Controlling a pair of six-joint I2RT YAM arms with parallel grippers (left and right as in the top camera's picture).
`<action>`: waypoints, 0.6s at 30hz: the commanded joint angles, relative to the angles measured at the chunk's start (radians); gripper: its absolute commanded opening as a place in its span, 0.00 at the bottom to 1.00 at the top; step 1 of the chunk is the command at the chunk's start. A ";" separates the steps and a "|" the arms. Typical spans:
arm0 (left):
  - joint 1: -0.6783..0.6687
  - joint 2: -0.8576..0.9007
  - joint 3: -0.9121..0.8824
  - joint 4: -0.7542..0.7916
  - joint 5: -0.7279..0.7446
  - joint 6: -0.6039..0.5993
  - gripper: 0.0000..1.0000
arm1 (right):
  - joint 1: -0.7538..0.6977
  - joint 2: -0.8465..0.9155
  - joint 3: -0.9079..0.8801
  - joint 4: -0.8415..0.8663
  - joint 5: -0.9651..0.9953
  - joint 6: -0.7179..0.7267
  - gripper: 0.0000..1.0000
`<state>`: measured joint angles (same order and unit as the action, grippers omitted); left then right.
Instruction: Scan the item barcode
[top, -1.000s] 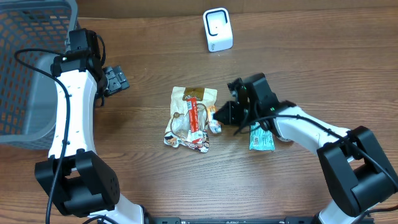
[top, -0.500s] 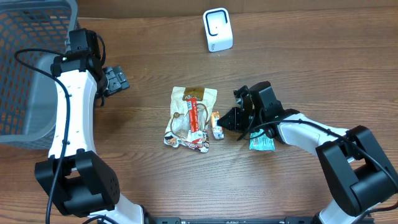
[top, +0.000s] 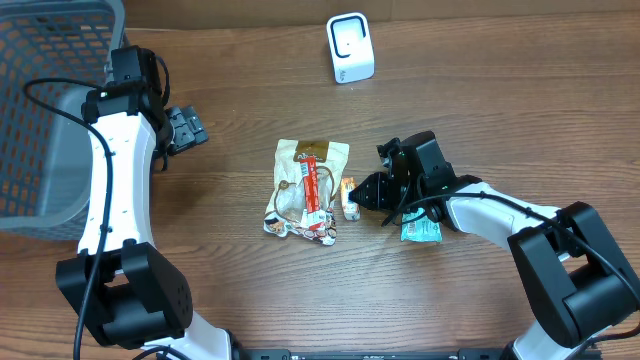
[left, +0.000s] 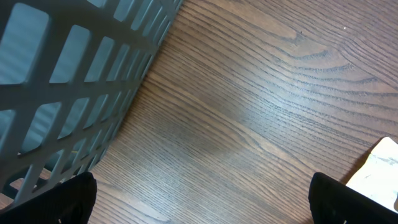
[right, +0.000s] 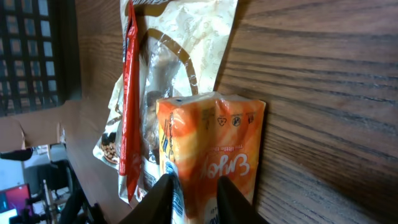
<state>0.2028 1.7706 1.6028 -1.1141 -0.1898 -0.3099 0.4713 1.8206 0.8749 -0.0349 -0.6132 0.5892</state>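
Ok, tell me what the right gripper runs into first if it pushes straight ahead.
The small orange packet, right at the tips of the right gripper; they may be touching. Beyond it, the snack bag.

The table (top: 500, 80) is brown wood with darker grain lines running across it. On the far left, the basket (top: 40, 60) is grey, with a square lattice pattern. At the far side the scanner (top: 350, 47) is white with a grey window. In the middle, the snack bag (top: 290, 195) is cream with a brown top and a printed, multicoloured lower end. A red strip (top: 311, 185) runs down it. Just right of it, the small packet (top: 348, 198) is orange with white lettering and small black symbols. Further right, a flat packet (top: 420, 231) is teal. Both arms are white with black joints, and the left gripper (top: 190, 128) and the right gripper (top: 365, 192) are black.
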 joint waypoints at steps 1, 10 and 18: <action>-0.001 -0.026 0.016 0.000 0.007 0.018 1.00 | 0.000 -0.014 -0.003 0.011 0.010 -0.002 0.36; -0.001 -0.026 0.016 0.000 0.007 0.018 1.00 | -0.015 -0.109 0.079 -0.098 0.122 -0.048 0.48; -0.001 -0.026 0.016 0.000 0.007 0.018 1.00 | 0.016 -0.160 0.219 -0.372 0.332 -0.127 0.51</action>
<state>0.2028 1.7706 1.6028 -1.1141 -0.1898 -0.3099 0.4656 1.6825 1.0302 -0.3397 -0.4198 0.5137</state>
